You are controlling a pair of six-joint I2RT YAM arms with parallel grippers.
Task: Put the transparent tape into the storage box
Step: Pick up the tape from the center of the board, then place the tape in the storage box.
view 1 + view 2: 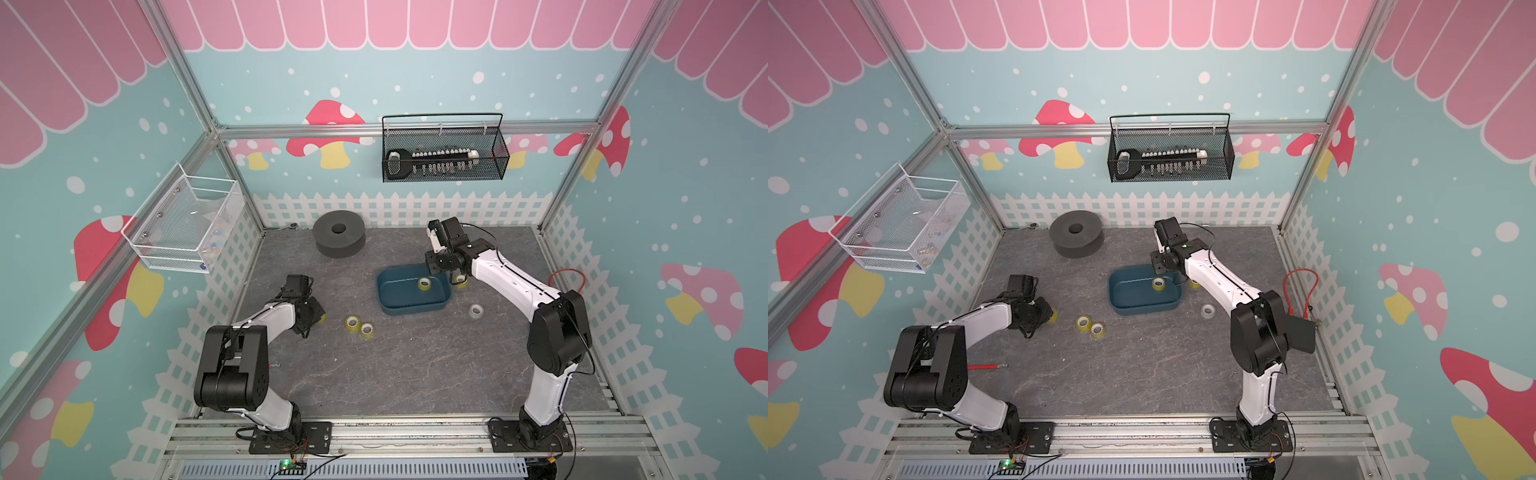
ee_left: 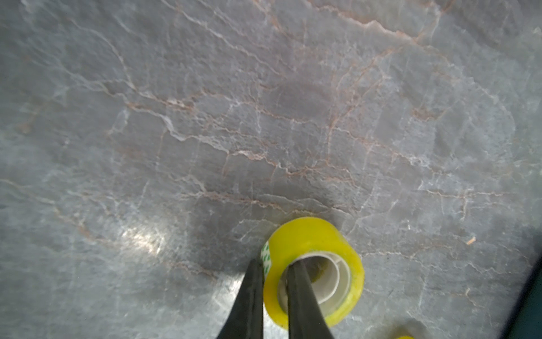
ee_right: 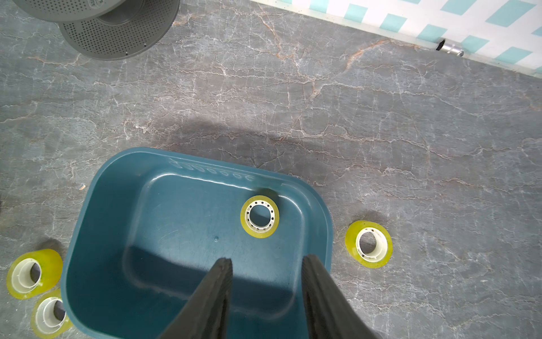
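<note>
Held tape roll [image 2: 313,270]: yellowish, on grey tabletop [image 2: 264,117], left gripper [image 2: 274,281] clamped on its wall, 1 finger inside core. Storage box [image 3: 96,234]: mid-table, 1 roll [image 3: 259,216] inside. Right gripper [image 3: 267,273]: above box, jaws apart, nothing between. 4 rolls [image 1: 359,325] loose on table.

Both top views mostly hid the left gripper's roll [image 1: 322,318] behind the wrist. The frame edge cut off a second roll [image 2: 403,337] beside the fingers [image 2: 302,299]. The stuff in the white basket [image 1: 183,226] was too blurry to identify.
</note>
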